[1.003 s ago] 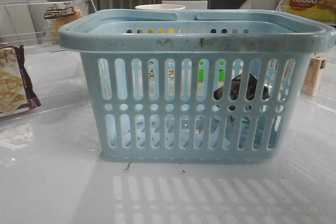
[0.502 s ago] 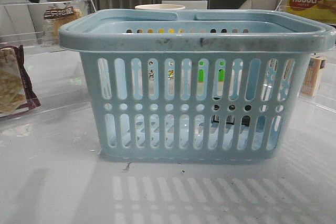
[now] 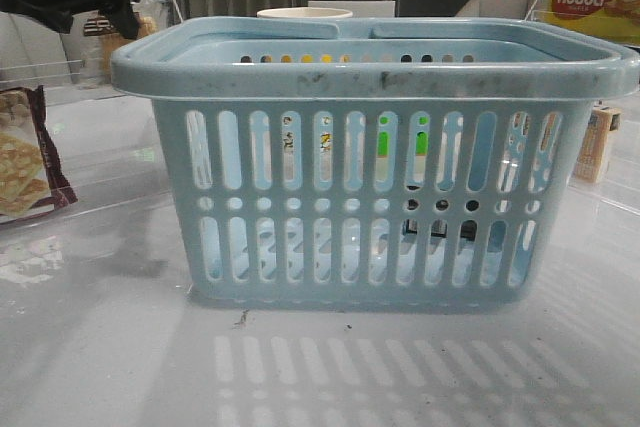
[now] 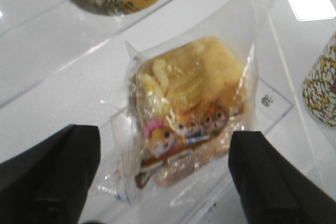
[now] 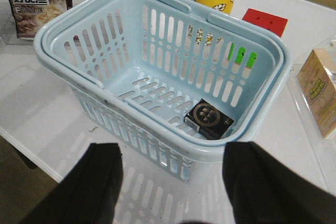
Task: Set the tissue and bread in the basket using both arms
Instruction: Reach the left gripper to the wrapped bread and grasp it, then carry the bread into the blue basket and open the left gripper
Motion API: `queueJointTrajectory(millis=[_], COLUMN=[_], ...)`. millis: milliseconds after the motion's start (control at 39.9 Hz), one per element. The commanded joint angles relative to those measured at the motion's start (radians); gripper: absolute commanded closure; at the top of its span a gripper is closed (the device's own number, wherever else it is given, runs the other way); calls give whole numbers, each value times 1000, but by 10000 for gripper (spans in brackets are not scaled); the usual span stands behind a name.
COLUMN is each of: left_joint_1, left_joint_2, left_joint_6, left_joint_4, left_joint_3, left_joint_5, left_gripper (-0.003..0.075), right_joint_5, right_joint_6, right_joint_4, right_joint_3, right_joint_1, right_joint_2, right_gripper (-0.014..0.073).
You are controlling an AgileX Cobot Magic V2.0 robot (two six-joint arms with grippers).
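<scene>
Nearest the front camera stands the basket [image 3: 370, 172], its slotted wall facing forward. Low in it, through the slots toward the robot's right, a dark shape shows: the tissue [image 5: 208, 118], which the right wrist view shows lying flat on the basket floor in one corner. That half of the job looks done.

The right gripper [image 5: 173, 182] hangs above and outside the basket's near rim, its jaws spread wide with nothing between them. The tissue lies ahead of the open jaws and well below them, apart from both fingers.

Farther back, at the robot's left, the left gripper [image 4: 164, 174] hovers over the bread [image 4: 191, 116]. Its jaws are open as well, one dark finger on each side, and the bag lies just ahead of the gap, not yet between the fingers and untouched. The bread rests in a clear tray [image 4: 275, 100], with a clear shelf edge crossing beyond it and a printed cup [image 4: 323, 87] just outside one finger.

The risks from here, as I judge them: the slick, loose bag could slide or crumple if only the film is pinched instead of the loaf; a finger could catch the tray wall on the way down; and a shallow grip might let the bread drop on the way to the basket.
</scene>
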Motion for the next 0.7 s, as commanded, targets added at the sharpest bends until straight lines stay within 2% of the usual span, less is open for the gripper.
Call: queueJointTrajectory(millis=[0, 100, 251, 376, 401, 677], left_joint_1=[3, 3, 3, 3, 3, -26], left_joint_2=[-15, 11, 15, -5, -14, -223], left_joint_6=[-2, -2, -2, -2, -2, 1], left_joint_4=[-7, -7, -7, -7, -7, -7], left_joint_3=[-72, -89, -89, -91, -91, -91], left_joint_5=[-119, -135, -147, -116, -109, -4], left_gripper=[167, 259, 481, 618, 635, 629], right_joint_5=[-69, -69, -68, -68, -68, -68], right_joint_6=[-12, -12, -12, -12, -12, -12], right_joint_4=[-4, -4, -4, -4, -4, -4], right_joint_3=[-24, -24, -24, -24, -24, -24], right_joint_1=[-1, -1, -1, -1, -1, -1], right_joint_2=[-2, -2, -2, -2, -2, -2], right_gripper=[78, 78, 78, 78, 78, 78])
